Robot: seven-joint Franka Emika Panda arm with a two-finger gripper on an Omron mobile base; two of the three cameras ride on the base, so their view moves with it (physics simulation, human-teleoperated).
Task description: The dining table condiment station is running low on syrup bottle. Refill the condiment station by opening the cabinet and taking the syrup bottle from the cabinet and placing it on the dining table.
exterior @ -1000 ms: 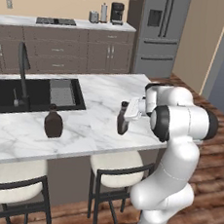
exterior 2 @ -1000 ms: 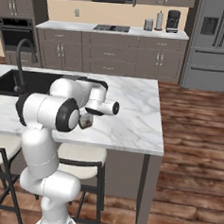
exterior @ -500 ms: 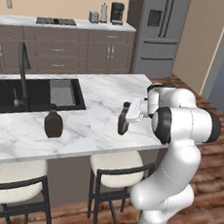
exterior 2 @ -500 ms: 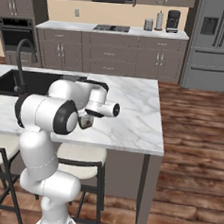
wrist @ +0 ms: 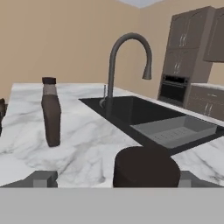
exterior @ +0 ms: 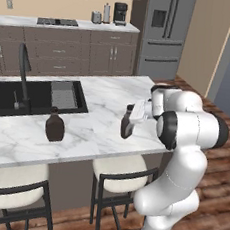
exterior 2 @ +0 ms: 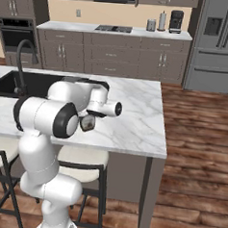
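while syrup bottle (exterior: 126,127) stands on dining table (exterior: 103,103), claw (exterior: 135,115) gapes wide — empty.

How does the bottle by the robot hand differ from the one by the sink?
The syrup bottle and the sink-side bottle are alike in shape, only turned differently. The syrup bottle stands beside the gripper; the sink-side bottle stands alone. Both are dark, upright on the marble table.
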